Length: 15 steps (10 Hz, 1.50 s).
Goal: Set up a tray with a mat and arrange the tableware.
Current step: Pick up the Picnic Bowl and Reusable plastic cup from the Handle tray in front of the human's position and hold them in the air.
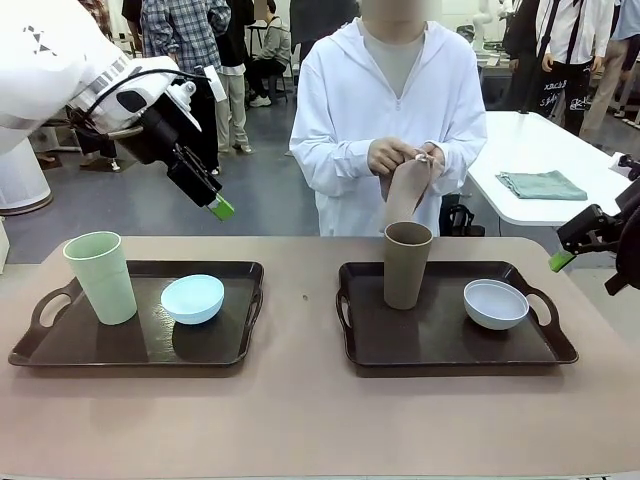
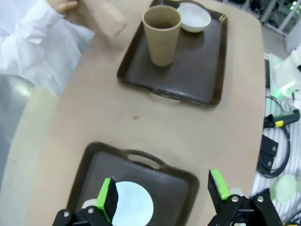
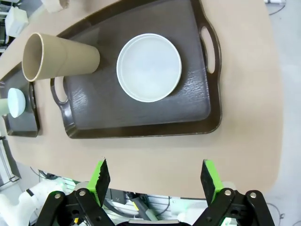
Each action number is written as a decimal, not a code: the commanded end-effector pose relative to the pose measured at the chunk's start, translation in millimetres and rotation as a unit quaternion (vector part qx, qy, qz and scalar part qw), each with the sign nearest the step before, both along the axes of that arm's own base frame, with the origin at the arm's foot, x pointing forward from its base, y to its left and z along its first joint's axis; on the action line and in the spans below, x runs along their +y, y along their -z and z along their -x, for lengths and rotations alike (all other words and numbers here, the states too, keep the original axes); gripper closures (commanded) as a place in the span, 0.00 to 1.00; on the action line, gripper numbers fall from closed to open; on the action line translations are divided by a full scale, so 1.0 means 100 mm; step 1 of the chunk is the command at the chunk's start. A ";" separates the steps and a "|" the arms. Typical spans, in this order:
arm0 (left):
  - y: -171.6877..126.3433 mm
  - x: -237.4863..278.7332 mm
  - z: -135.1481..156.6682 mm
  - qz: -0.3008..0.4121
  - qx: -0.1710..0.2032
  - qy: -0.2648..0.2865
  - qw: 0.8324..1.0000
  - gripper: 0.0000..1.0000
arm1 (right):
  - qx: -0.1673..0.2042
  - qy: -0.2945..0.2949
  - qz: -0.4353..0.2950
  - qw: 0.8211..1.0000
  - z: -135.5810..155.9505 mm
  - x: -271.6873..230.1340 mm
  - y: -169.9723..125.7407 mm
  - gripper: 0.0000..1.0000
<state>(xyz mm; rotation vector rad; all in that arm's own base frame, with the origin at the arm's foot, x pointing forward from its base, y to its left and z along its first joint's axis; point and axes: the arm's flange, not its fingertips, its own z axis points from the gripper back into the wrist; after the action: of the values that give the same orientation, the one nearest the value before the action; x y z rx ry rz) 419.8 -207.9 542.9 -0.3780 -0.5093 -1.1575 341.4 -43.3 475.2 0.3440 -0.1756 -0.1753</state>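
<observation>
Two dark trays lie side by side. The left tray (image 1: 80, 342) carries a pale green cup (image 1: 101, 277) and a light blue bowl (image 1: 192, 298). On the right tray (image 1: 440, 342) stand a brown cup (image 1: 407, 264) and a whitish-blue bowl (image 1: 495, 303). At the far side the person holds a rolled brown mat (image 1: 405, 190) in both hands. My left gripper (image 1: 215, 205) hangs open above the left tray, over the blue bowl (image 2: 131, 205). My right gripper (image 1: 562, 260) is open at the table's right edge, above and beside the right tray (image 3: 141, 117), whose bowl (image 3: 148, 67) and cup (image 3: 61, 56) lie below it.
A white table at the back right holds a folded green cloth (image 1: 541, 184). Other people stand far behind. A bare strip of tabletop (image 1: 300, 330) separates the trays. Cables and gear (image 2: 277, 141) lie off the table's edge.
</observation>
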 end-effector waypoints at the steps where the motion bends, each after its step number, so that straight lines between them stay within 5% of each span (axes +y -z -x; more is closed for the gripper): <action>1: -0.10 0.08 0.05 0.002 -0.002 -0.001 1.000 0.00 | -0.005 -0.001 -0.001 1.000 0.01 0.00 -0.02 0.00; 5: -0.08 0.06 0.02 0.004 -0.004 -0.003 1.000 0.00 | -0.004 -0.001 -0.005 1.000 0.01 -0.01 -0.02 0.00; 6: 0.06 -0.34 -0.16 0.011 -0.010 0.067 0.998 0.00 | 0.000 0.008 -0.005 1.000 -0.30 0.07 0.06 0.00; 9: 0.27 -1.02 -0.37 0.011 -0.064 0.160 0.985 0.00 | 0.007 0.000 0.037 0.999 -0.63 0.32 0.32 0.00; 15: 0.85 -1.66 -0.68 0.054 -0.088 0.194 0.976 0.00 | -0.001 0.008 0.127 0.992 -0.88 0.79 0.49 0.00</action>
<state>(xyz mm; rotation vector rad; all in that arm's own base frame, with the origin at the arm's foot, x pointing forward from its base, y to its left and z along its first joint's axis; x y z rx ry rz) 481.9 -368.7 462.0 -0.4515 -0.6431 -1.5443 420.9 30.0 428.5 0.1153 -0.2074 -0.1531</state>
